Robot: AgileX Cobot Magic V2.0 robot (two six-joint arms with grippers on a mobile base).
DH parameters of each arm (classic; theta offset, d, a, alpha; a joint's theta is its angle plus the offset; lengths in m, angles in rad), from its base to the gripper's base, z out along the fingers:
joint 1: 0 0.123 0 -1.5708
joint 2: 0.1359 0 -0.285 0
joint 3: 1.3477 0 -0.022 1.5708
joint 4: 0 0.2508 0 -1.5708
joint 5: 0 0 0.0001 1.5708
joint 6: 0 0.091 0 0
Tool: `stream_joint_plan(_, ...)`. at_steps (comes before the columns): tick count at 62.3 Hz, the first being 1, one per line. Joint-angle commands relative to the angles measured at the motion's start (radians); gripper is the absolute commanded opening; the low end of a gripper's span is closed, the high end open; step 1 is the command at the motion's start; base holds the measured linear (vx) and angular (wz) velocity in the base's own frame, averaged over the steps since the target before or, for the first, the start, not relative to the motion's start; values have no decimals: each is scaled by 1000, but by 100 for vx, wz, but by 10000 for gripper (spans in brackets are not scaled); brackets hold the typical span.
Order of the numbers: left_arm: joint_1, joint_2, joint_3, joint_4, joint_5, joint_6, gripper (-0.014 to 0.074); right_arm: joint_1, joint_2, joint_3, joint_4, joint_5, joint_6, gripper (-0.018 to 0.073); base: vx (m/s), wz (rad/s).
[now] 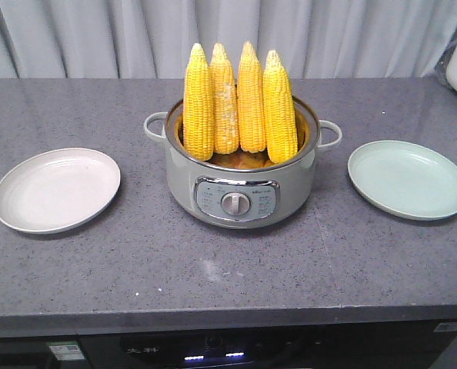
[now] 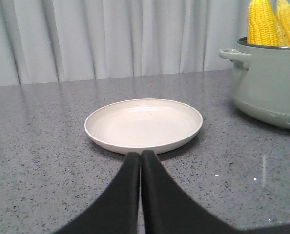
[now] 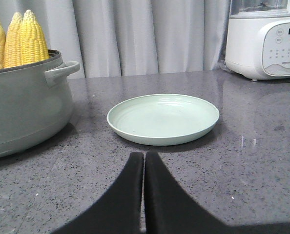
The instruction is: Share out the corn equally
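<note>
Several yellow corn cobs [image 1: 240, 104] stand upright, tips up, in a pale green electric pot [image 1: 240, 188] at the counter's middle. The cobs [image 2: 272, 22] also show at the left wrist view's top right, and corn [image 3: 18, 39] at the right wrist view's top left. A white plate [image 1: 57, 190] lies left of the pot, a light green plate [image 1: 409, 179] right of it; both are empty. My left gripper [image 2: 140, 155] is shut, empty, just short of the white plate [image 2: 144, 123]. My right gripper [image 3: 144, 156] is shut, empty, in front of the green plate [image 3: 163, 118]. Neither gripper shows in the front view.
A white kitchen appliance [image 3: 264, 39] with a button panel stands at the counter's back right. Grey curtains hang behind the counter [image 1: 213, 269]. The pot's side handles [image 1: 330, 134] stick out toward each plate. The counter's front edge runs above a dark panel.
</note>
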Motion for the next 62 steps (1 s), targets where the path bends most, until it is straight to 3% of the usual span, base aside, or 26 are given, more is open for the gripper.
stream_joint_plan(1, -1, -17, 4, -2, -68, -13, -6, 4, -6, 8, -10, -71, -7, -1, 2, 0)
stream_joint_plan(62, -1, -17, 4, -2, -68, -13, -6, 4, -6, 8, -10, -71, -7, -1, 2, 0)
